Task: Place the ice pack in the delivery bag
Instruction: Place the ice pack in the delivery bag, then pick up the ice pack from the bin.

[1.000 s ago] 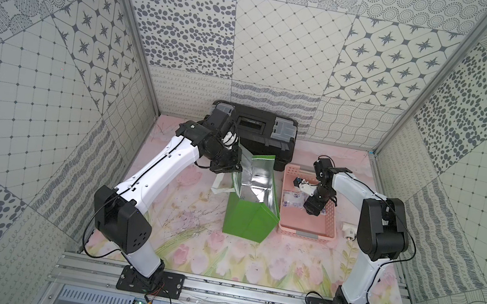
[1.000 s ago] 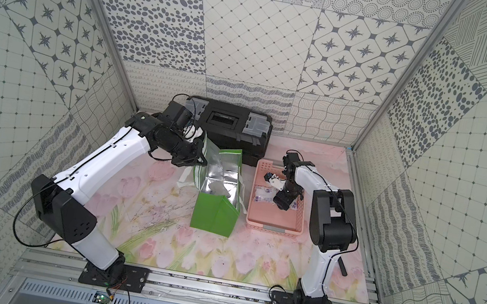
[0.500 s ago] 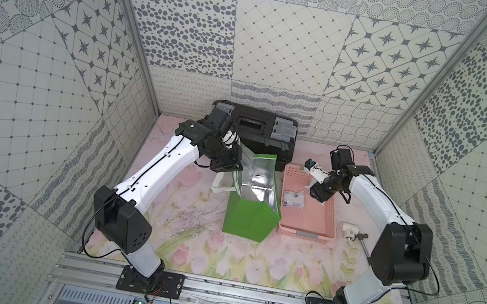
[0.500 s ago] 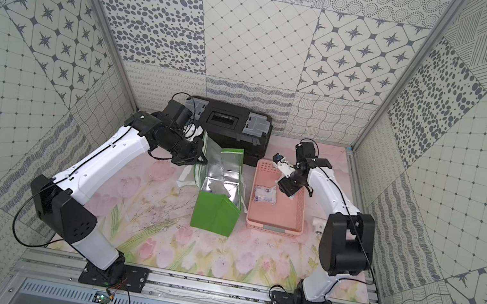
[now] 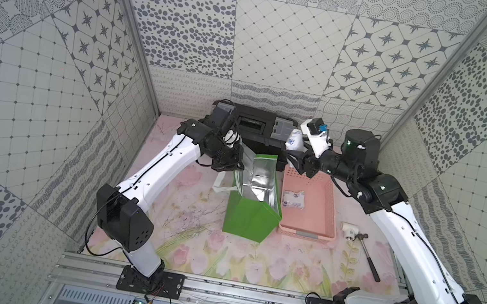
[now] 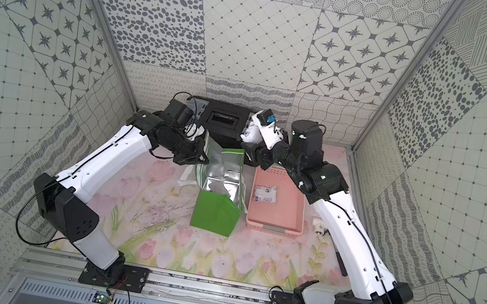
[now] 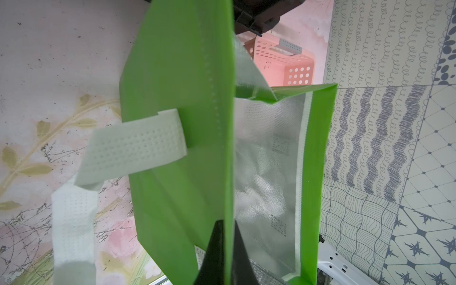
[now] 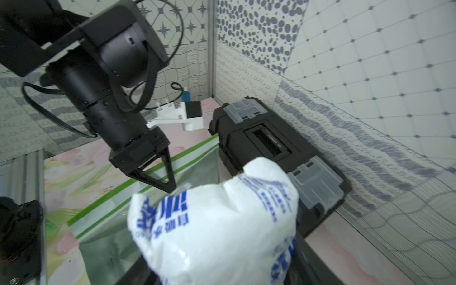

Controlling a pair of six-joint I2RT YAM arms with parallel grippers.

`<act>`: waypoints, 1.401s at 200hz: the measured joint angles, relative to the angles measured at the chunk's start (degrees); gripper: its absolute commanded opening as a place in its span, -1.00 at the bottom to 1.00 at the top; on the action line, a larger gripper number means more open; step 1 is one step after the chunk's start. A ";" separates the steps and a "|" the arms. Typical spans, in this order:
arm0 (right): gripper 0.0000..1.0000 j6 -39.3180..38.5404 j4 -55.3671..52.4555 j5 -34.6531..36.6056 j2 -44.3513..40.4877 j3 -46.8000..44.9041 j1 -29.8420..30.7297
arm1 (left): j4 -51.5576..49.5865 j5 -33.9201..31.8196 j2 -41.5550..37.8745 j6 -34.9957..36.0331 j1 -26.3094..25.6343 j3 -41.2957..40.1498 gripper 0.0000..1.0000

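While the left gripper [image 7: 228,251] pinched the bright green foil-lined fabric delivery bag [image 5: 245,219] mid-worktop, the right gripper [image 5: 294,151] clasped a white blue-printed ice pack [image 8: 214,222]. It hung near the bag's back rim.

In a top view, the left gripper [image 6: 201,156] is pinching the left rim of the delivery bag [image 6: 216,209], which is standing open mid-table [image 6: 157,212]. The right gripper [image 6: 250,145] is holding the ice pack [image 6: 248,133] aloft near the bag's far rim, before the black toolbox [image 6: 224,120] at the far edge. A second pack [image 6: 265,195] is lying in the pink basket [image 6: 276,226].
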 measured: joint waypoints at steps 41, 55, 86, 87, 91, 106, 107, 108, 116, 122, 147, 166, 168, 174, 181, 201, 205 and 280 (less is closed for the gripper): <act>0.51 2.49 0.44 0.39 10.34 0.00 5.42 | -0.02 -0.02 0.00 0.00 0.00 0.04 -1.00; 0.78 2.64 -0.59 1.14 12.33 0.02 5.97 | -0.02 -0.04 0.00 0.00 0.00 0.04 -1.00; 0.97 2.45 -1.90 3.96 11.47 1.42 5.57 | -0.07 -0.07 0.00 0.02 0.00 0.04 -1.00; 0.97 2.43 -1.92 3.98 11.41 1.46 5.53 | -0.07 -0.07 0.00 0.02 0.00 0.04 -1.00; 0.97 2.40 -2.08 4.11 10.82 1.77 5.22 | -0.07 -0.07 0.00 0.02 0.00 0.04 -1.00; 0.97 2.27 -2.40 4.11 8.20 2.27 3.21 | -0.11 -0.11 0.00 0.02 0.00 0.04 -1.00; 0.97 2.27 -2.45 4.09 8.02 2.29 3.06 | -0.11 -0.11 0.00 0.02 0.00 0.04 -1.00; 0.97 2.25 -2.49 4.09 7.74 2.32 2.78 | -0.13 -0.11 0.00 0.02 0.00 0.04 -1.00; 0.97 1.97 -2.82 3.78 6.01 2.47 1.03 | -0.15 -0.24 0.00 0.02 0.00 0.04 -1.00; 0.97 1.53 -3.02 3.41 4.48 2.47 -0.79 | -0.17 -0.33 0.00 0.04 0.00 0.04 -1.00; 0.97 -1.49 -3.34 1.55 -1.60 -0.28 -9.01 | -0.20 -0.79 0.00 0.20 0.00 0.04 -1.00; 0.97 -4.96 -3.80 0.17 -4.68 -5.81 -14.80 | -0.37 -1.07 0.00 0.44 0.00 0.04 -1.00; 0.97 -5.29 -3.82 -0.04 -4.81 -6.32 -15.15 | -0.39 -1.09 0.00 0.46 0.00 0.04 -1.00; 0.97 -6.80 -4.07 -0.35 -5.01 -8.37 -16.48 | -0.52 -1.14 0.00 0.50 0.00 0.04 -1.00; 0.97 -8.70 -4.26 -0.55 -4.92 -10.73 -17.57 | -0.81 -1.16 0.00 0.59 0.00 0.04 -1.00; 0.97 -14.53 -5.62 -0.52 -2.73 -17.14 -19.45 | -0.90 -1.27 0.00 0.79 0.00 0.04 -1.00; 0.97 -15.67 -5.92 -0.48 -2.14 -18.08 -19.63 | -0.90 -1.27 0.00 0.85 0.00 0.04 -1.00; 0.97 -37.94 -7.54 2.01 12.81 -21.81 -18.05 | -1.64 -1.40 0.24 1.07 0.00 0.81 -1.00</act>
